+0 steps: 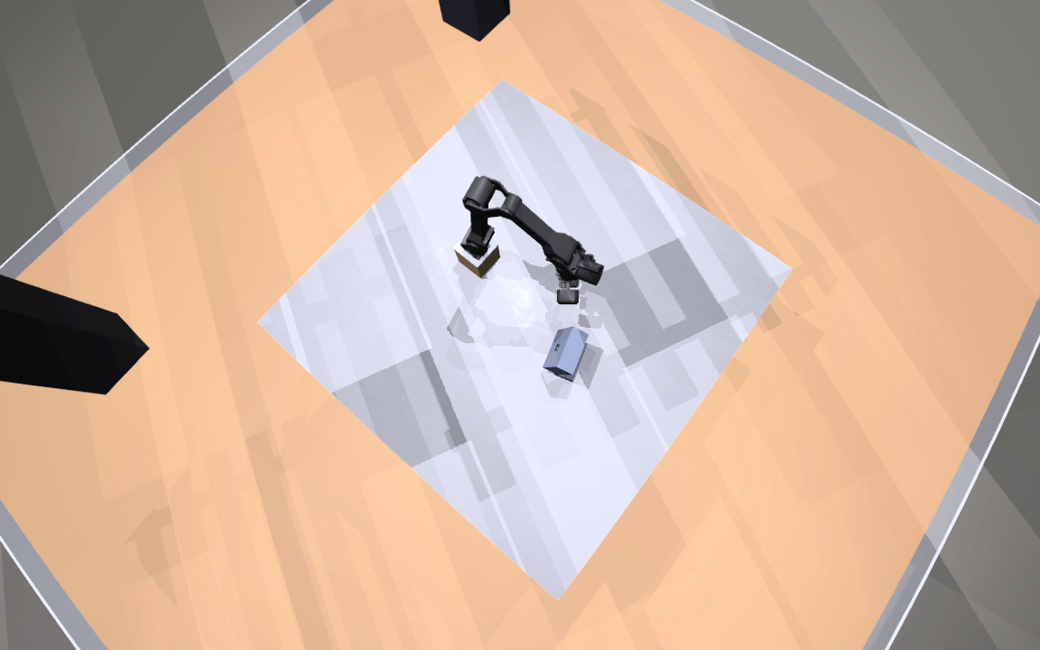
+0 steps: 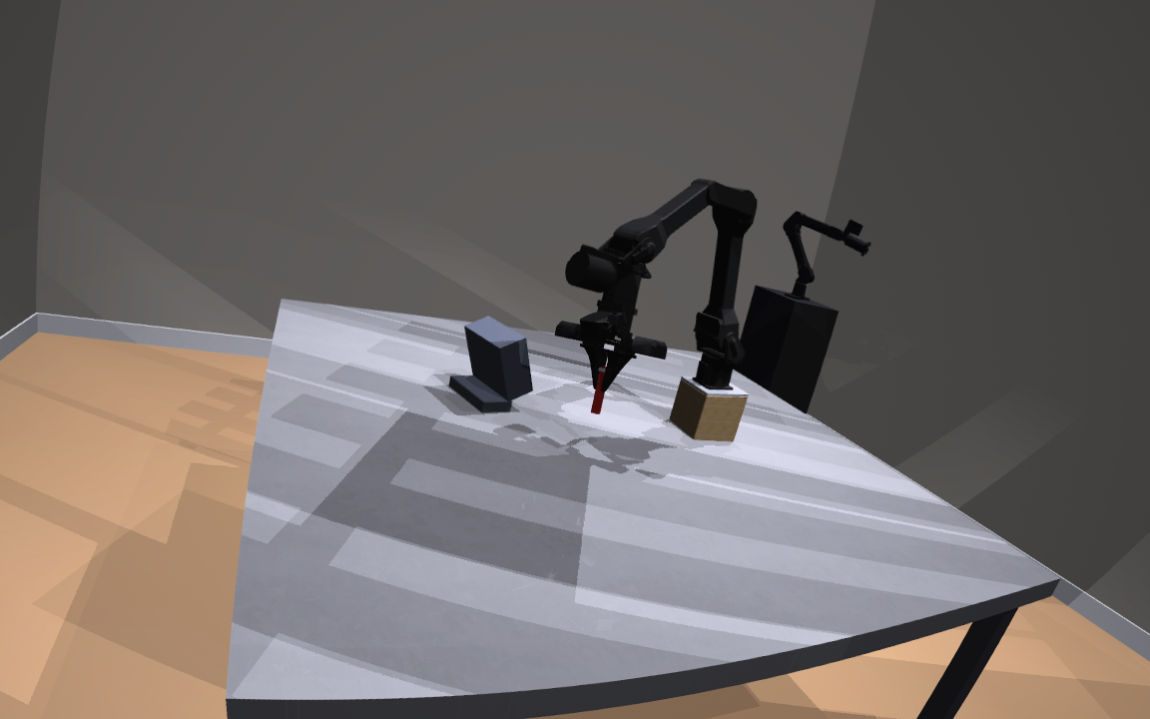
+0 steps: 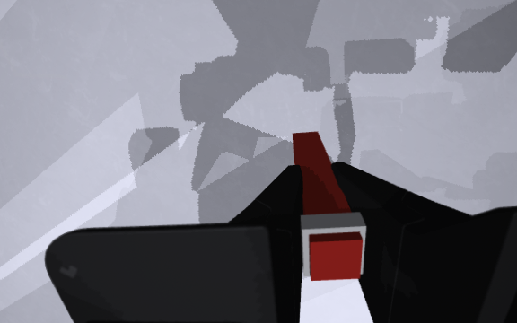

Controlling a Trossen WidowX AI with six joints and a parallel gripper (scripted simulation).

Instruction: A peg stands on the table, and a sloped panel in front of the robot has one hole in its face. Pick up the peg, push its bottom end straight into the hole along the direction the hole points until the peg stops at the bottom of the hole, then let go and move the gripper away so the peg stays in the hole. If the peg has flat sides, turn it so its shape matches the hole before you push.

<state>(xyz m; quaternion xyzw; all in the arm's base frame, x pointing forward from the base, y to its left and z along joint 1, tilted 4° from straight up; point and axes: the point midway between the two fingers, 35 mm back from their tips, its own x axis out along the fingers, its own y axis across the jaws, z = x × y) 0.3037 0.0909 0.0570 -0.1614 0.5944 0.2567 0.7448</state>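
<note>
A red square-sided peg point(image 2: 596, 401) point(image 3: 320, 179) with a light grey band near its top is between the fingers. My gripper point(image 2: 600, 382) point(image 3: 315, 176) is shut on the peg and holds it above the table, slightly tilted in the exterior view. The peg's lower end sticks out past the fingertips. The blue-grey sloped panel point(image 1: 570, 348) point(image 2: 497, 358) stands on the table, apart from the peg. Its hole point(image 1: 557, 348) shows as a small dark mark in the top view; its shape is too small to tell. The panel is not in the wrist view.
The arm's base stands on a wooden block point(image 1: 476, 261) point(image 2: 709, 410). The table point(image 1: 556, 557) point(image 2: 472, 643) carries patchy shadows. A black pedestal point(image 2: 785, 344) with another small arm point(image 2: 798, 246) stands beyond the table.
</note>
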